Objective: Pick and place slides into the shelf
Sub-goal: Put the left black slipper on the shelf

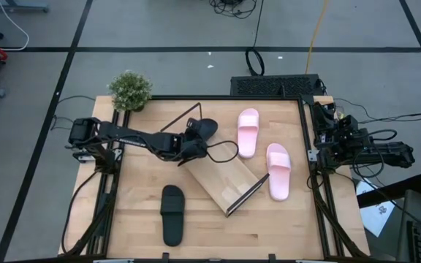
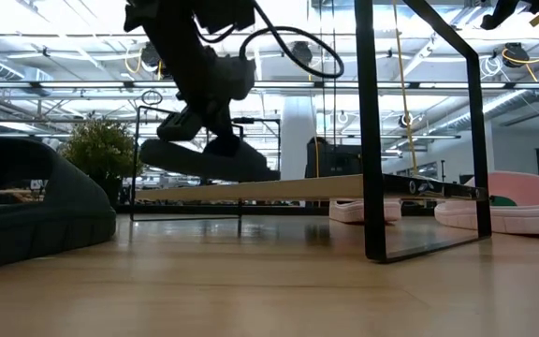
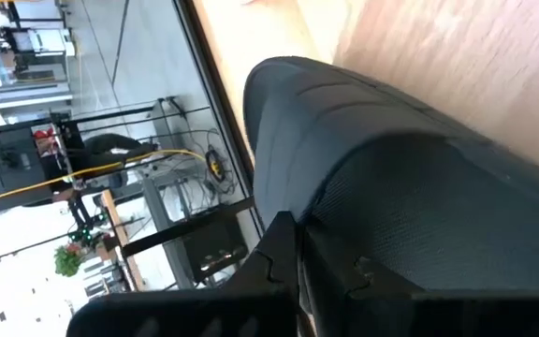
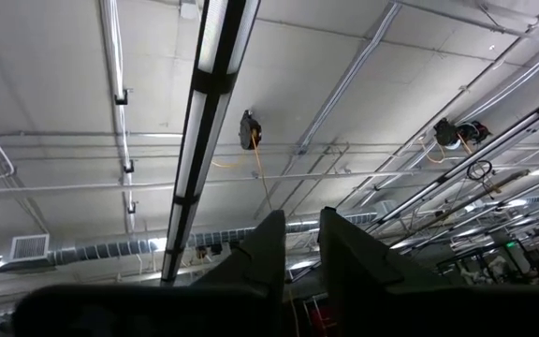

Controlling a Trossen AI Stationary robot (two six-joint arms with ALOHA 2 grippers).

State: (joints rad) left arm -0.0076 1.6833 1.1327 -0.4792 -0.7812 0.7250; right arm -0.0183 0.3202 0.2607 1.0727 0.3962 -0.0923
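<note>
Gripping a black slide at the far end of the shelf, the left gripper holds it just above the board. The second black slide lies on the table nearer the front, and both pink slides lie beside the shelf. The right gripper, parked off the table's right edge, points at the ceiling, fingers nearly together.

A black slide filled most of the left wrist view, its ribbed matte surface close against the camera. The left gripper was clamped on it, dark fingers pressed to its edge. Light wood lay behind the slide. Beyond it showed a grey floor, a black metal frame, a yellow cable and a small green plant.
</note>
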